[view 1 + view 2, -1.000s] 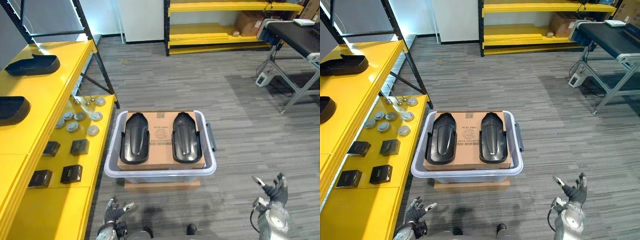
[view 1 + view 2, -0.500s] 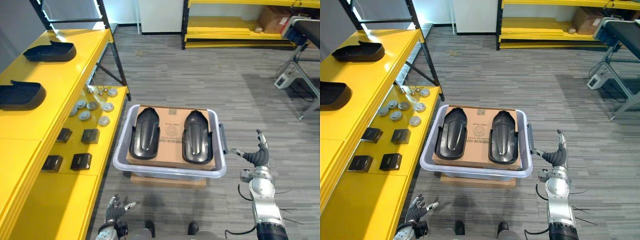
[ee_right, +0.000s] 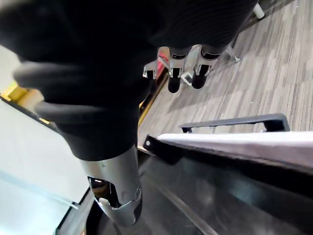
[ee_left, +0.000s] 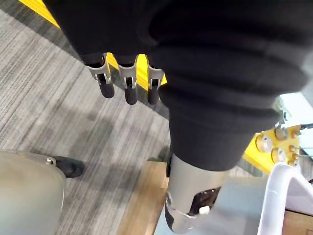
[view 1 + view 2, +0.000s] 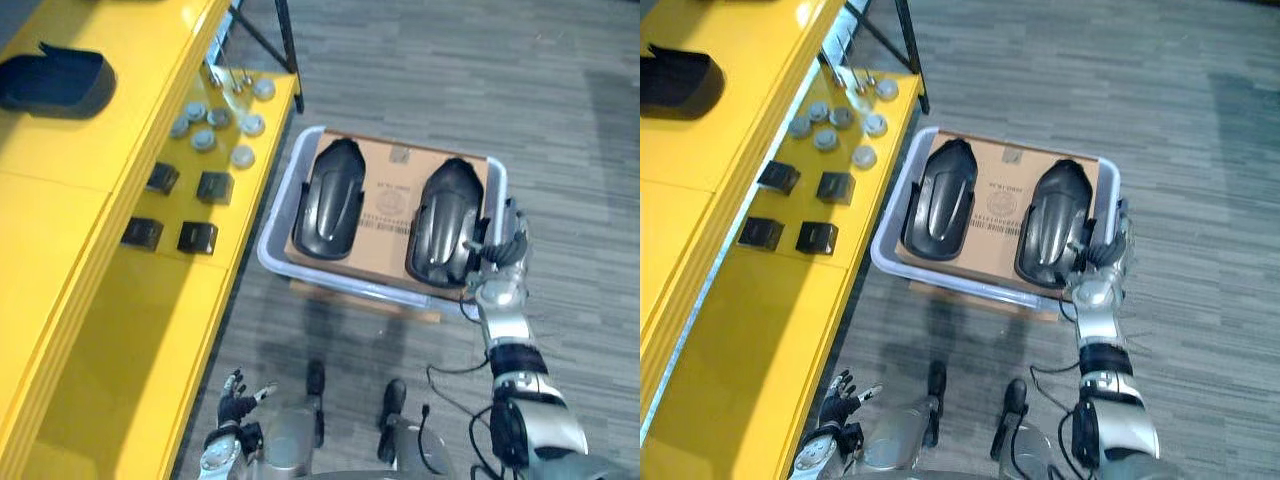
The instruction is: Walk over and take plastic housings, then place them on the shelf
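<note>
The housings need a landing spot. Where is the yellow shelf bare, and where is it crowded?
The upper shelf level is bare on the near side of the black housing lying there. The lower level is bare nearer than the small black boxes; boxes and round discs crowd its far end.

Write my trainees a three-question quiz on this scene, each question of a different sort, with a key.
1. True or false: both plastic housings lie on the cardboard inside the bin.
2. The right hand is: A) curled round a housing; B) open, at the bin's right rim; C) tucked under the cardboard.
3. Fill in: another dark housing already sits on the ______ shelf.

Key: 1 true; 2 B; 3 yellow.
</note>
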Controlling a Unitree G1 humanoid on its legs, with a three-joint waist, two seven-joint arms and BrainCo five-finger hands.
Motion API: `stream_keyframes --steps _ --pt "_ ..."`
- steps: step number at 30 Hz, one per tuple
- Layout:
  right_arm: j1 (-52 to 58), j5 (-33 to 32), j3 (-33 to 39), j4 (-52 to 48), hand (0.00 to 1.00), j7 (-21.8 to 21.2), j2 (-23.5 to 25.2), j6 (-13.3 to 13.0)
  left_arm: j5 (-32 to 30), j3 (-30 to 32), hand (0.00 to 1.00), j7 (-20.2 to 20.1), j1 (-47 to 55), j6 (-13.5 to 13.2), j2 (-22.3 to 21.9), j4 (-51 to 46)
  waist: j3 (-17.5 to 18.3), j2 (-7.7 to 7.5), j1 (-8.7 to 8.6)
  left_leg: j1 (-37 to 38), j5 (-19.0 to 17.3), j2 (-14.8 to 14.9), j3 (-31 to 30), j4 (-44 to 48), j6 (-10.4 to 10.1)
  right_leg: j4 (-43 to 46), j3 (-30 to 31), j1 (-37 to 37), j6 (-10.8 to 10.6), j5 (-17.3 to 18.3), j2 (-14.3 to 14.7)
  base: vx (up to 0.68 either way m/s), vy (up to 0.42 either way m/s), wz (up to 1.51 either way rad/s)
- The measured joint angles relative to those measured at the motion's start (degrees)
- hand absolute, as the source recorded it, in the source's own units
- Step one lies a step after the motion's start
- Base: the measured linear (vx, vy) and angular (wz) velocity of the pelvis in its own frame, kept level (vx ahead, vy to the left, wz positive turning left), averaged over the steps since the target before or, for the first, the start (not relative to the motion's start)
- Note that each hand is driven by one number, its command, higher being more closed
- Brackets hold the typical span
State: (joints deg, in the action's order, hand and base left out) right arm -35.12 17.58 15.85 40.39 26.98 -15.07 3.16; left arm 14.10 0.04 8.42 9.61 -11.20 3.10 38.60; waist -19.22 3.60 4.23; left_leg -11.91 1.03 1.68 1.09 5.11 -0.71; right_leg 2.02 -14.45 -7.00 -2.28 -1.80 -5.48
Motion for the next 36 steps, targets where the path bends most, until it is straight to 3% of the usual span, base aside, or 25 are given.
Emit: stream_keyframes --steps 4,5,9,19,28,33,36 --pt "-6.7 -3.3 -0.1 8.7 0.0 0.4 -5.0 -0.2 1.2 -0.7 0.0 0.6 -1.9 -0.6 -0.1 0.0 -2.6 0.85 -0.06 -2.0 0.5 -0.3 -0.7 0.0 0.1 0.3 -0.7 -1.7 -0.1 -0.2 -0.3 -0.03 0.018 0.08" --pt "-9.1 -4.2 -0.2 12.3 1.0 0.3 -6.4 -0.2 1.5 -0.8 0.0 0.7 -2.6 -0.8 -0.1 0.0 -3.0 1.03 -0.07 -2.9 0.9 -0.4 -1.0 -0.1 0.2 0.4 -0.9 -2.7 -0.1 -0.2 -0.3 -0.02 0.013 0.1" --pt "-15.9 -6.5 -1.1 21.2 1.0 0.1 -8.6 -0.2 2.4 -3.2 0.0 1.8 -4.7 -1.3 -0.1 0.1 -5.2 1.38 -0.02 -3.8 1.1 -0.2 -1.0 -0.1 0.3 0.2 -1.1 -3.4 0.0 -0.3 -0.4 0.01 0.0 0.01" --pt "-19.4 -10.2 -3.4 23.0 1.0 -0.7 -9.0 -0.9 3.5 -4.9 0.0 2.9 -6.7 -1.7 -0.1 0.2 -5.5 1.39 -0.1 -4.3 1.0 -0.4 -0.7 -0.2 0.3 0.1 -0.1 -4.3 0.5 -0.7 -0.3 0.0 0.004 -0.04" --pt "-4.2 -9.8 -3.1 2.8 1.0 0.0 -3.7 -0.4 3.8 -4.8 0.0 2.9 -6.9 -1.6 -0.2 -0.1 -5.3 0.92 -0.38 -0.4 1.6 -0.5 1.0 -2.6 0.1 -0.1 2.0 -2.5 0.6 -1.3 -0.4 -0.01 0.019 -0.1" --pt "7.4 -5.6 -2.2 -13.1 1.0 1.2 1.5 -0.3 3.2 -3.9 0.0 2.8 -4.0 -1.4 -0.2 -7.7 -3.8 -1.36 -1.2 2.0 1.9 -0.4 2.3 -3.9 0.1 -0.3 3.4 -1.3 0.3 -1.4 -0.4 0.0 0.019 -0.12" --pt "14.1 -2.9 -2.1 -21.4 1.0 2.1 4.8 -0.4 1.0 -4.0 0.0 2.8 -0.4 -1.1 -0.2 -15.1 -0.2 -2.41 -2.1 4.4 1.8 -0.3 2.6 -5.5 0.1 -1.3 3.7 0.6 -0.1 -1.3 -0.4 0.02 0.005 -0.07"
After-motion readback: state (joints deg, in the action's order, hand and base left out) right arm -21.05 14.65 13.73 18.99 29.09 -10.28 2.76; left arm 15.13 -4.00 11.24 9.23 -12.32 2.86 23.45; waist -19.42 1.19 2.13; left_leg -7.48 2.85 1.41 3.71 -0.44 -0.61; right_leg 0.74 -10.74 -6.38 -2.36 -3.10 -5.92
